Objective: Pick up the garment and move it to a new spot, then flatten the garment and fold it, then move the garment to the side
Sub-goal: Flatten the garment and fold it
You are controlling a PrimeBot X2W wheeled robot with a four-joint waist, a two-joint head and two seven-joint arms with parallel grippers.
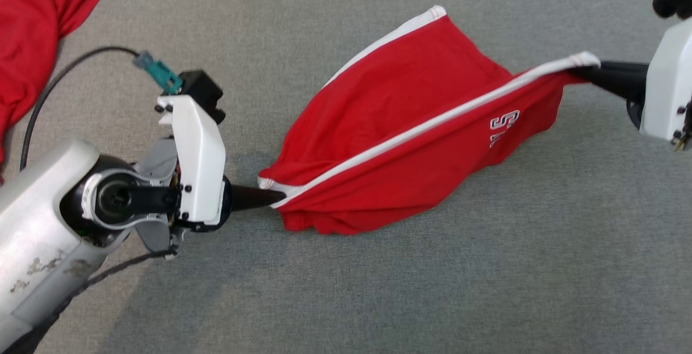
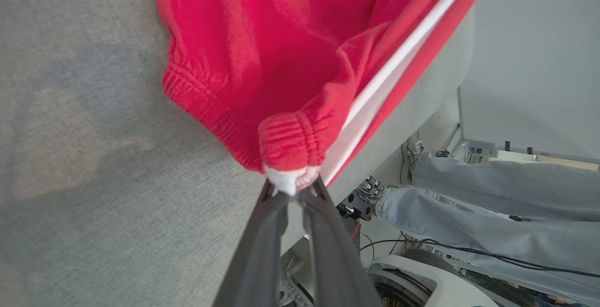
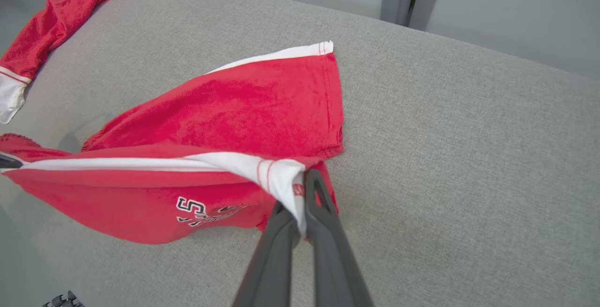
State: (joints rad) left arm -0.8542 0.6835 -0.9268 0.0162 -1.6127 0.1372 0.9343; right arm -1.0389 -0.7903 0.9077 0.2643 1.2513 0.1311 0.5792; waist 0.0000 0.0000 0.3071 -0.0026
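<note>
The garment (image 1: 411, 127) is a pair of red shorts with a white side stripe and white lettering, stretched between my two grippers above the grey table. My left gripper (image 1: 273, 196) is shut on the elastic waistband corner, and the left wrist view has the garment (image 2: 281, 63) bunched at my left gripper (image 2: 293, 190). At the leg hem, my right gripper (image 1: 586, 70) is shut on the white stripe's end, seen up close as my right gripper (image 3: 300, 208) pinching the garment (image 3: 243, 110). The stripe runs taut between both grips; the far leg rests on the table.
Another red cloth (image 1: 38, 35) lies at the table's far left corner, also seen as red cloth (image 3: 61, 21). A black cable (image 1: 54, 89) loops by my left arm. A person's legs in pale jeans (image 2: 492, 204) stand beyond the table edge. Grey table surface (image 1: 486, 267) stretches in front.
</note>
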